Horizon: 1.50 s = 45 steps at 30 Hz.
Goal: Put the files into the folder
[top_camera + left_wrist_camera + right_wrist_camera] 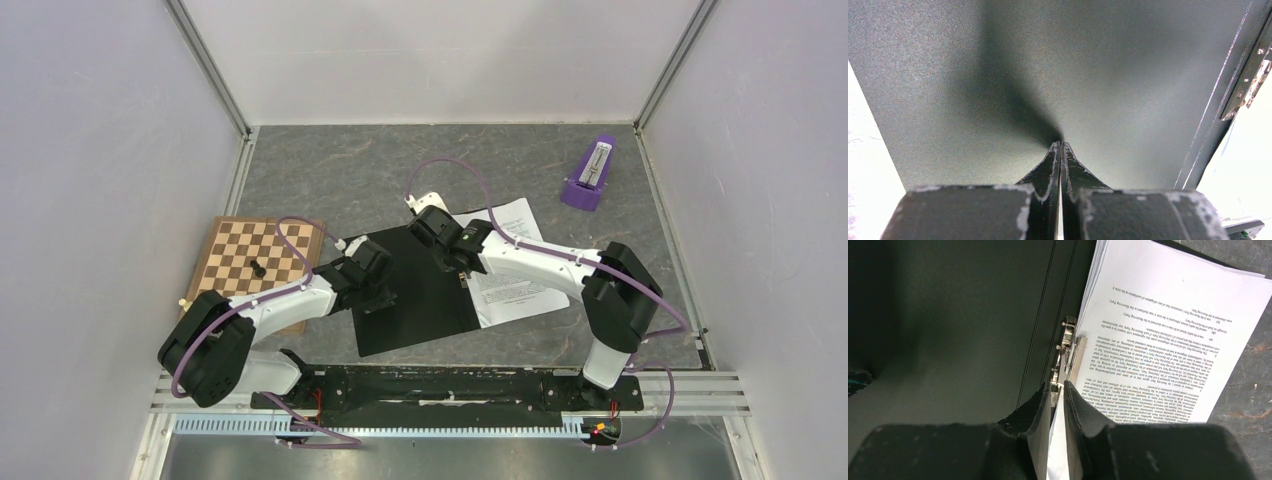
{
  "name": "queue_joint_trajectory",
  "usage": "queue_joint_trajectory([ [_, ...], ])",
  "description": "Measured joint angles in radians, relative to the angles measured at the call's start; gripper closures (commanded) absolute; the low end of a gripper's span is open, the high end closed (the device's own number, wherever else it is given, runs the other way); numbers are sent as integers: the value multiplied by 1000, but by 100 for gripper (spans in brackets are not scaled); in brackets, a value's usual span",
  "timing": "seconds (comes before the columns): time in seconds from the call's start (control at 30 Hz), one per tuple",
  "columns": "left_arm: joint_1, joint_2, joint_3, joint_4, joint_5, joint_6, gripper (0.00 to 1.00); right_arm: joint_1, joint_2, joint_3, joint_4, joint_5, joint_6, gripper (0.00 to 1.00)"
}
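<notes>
The folder [420, 300] lies open at the table's middle, its black inside up. The files [520, 270], white printed sheets, lie stacked on its right half and stick out past its right edge. My left gripper [385, 295] is shut and empty, its tips [1061, 144] pressed on the black left cover [1098, 75]. My right gripper [462, 272] sits at the spine. In the right wrist view its jaws [1058, 385] are closed to a narrow gap on the metal spine clip [1067, 347], beside the left edge of the files [1158, 340].
A checkered wooden chessboard [255, 260] with one dark piece [258, 268] lies left of the folder, under the left arm. A purple metronome [592, 175] stands at the back right. White walls enclose the table on three sides.
</notes>
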Motion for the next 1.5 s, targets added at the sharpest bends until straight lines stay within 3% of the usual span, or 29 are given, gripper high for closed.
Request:
queue_joint_trajectory([
  [0.53, 0, 0, 0, 0, 0, 0, 97, 0, 69, 22, 4, 22, -15, 88],
  [1.5, 2, 4, 0, 5, 1, 0, 97, 1, 27, -40, 10, 17, -2, 88],
])
